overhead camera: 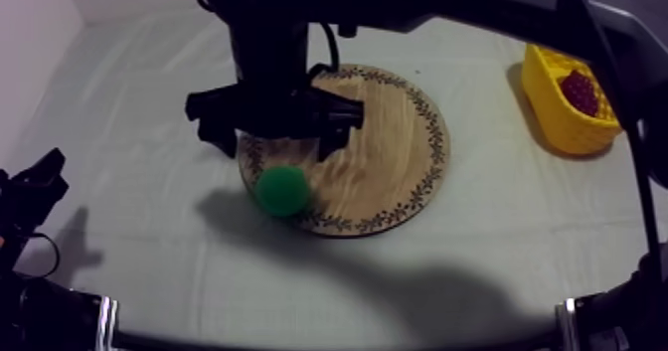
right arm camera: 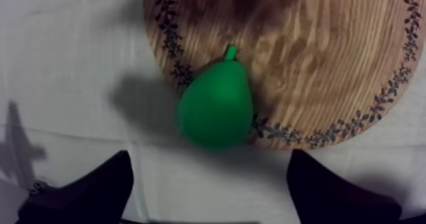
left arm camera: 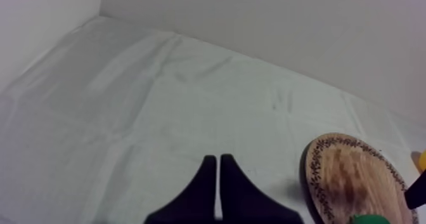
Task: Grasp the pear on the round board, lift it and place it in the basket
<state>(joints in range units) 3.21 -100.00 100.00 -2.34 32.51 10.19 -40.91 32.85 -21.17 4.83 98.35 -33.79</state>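
Pear (right arm camera: 215, 109): a green toy pear lies on its side at the rim of the wooden board (right arm camera: 317, 61), stem towards the board's middle, its round end jutting past the patterned edge over the cloth (overhead camera: 129, 106). In the top view, the pear (overhead camera: 282, 191) sits at the board's near-left edge.
Right gripper (right arm camera: 210, 155): hangs directly over the pear, its two black fingers spread wide, one to each side of the fruit, touching nothing. In the top view, the right gripper (overhead camera: 278, 141) reaches in from the upper part of the scene and covers the board's left side.
Wooden board (overhead camera: 388, 166): round, leaf-patterned rim, lying flat near the middle of the table.
Yellow basket (overhead camera: 557, 106): stands at the table's right side, well apart from the board, with a small red fruit (overhead camera: 580, 91) inside.
Left gripper (left arm camera: 219, 169): fingers pressed together in a narrow wedge, holding nothing, over bare cloth with the board (left arm camera: 345, 176) off to one side. In the top view, the left gripper (overhead camera: 35, 191) rests low at the left edge.
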